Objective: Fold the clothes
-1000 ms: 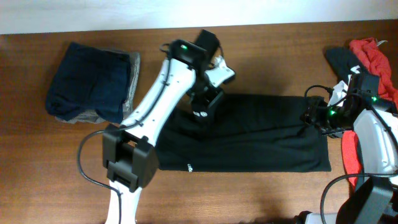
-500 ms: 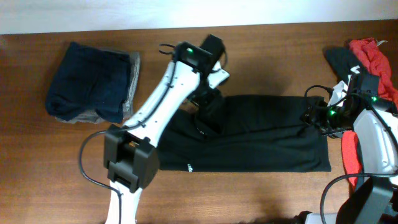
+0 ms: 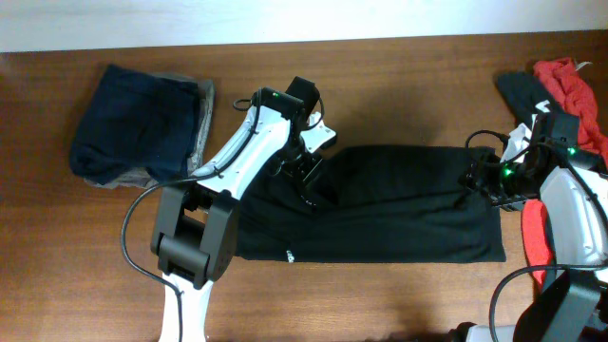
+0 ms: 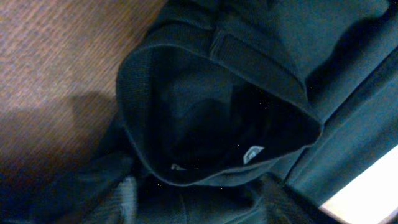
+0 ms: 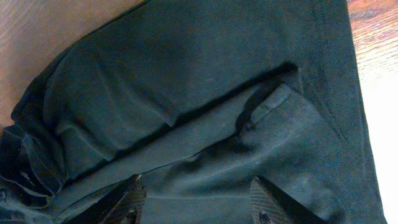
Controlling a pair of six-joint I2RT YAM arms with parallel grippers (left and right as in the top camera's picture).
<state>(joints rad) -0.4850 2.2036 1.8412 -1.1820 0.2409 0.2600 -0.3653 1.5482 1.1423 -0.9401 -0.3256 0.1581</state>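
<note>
The clothes here are chiefly a large black shirt (image 3: pixel 399 218), lying as a long folded band across the middle of the table, its small white logo (image 3: pixel 289 255) near the front left. My left gripper (image 3: pixel 309 179) hovers over the shirt's upper left part. The left wrist view looks into the black collar (image 4: pixel 134 112) with its label (image 4: pixel 252 154); the left gripper (image 4: pixel 199 199) stands open, holding nothing. My right gripper (image 3: pixel 478 180) is at the shirt's right end. It is open (image 5: pixel 197 202) over flat fabric (image 5: pixel 186 81) beside a sleeve hem (image 5: pixel 280 106).
A folded navy and grey pile (image 3: pixel 142 123) sits at the far left. Red (image 3: pixel 570 81) and black (image 3: pixel 521 90) garments lie at the far right, with more red cloth (image 3: pixel 534 233) beside the right arm. Bare wooden table (image 3: pixel 399 95) lies behind the shirt.
My left gripper was shut on the shirt's upper left part; it has opened, let go and shifted slightly left and nearer. The right arm has not moved.
</note>
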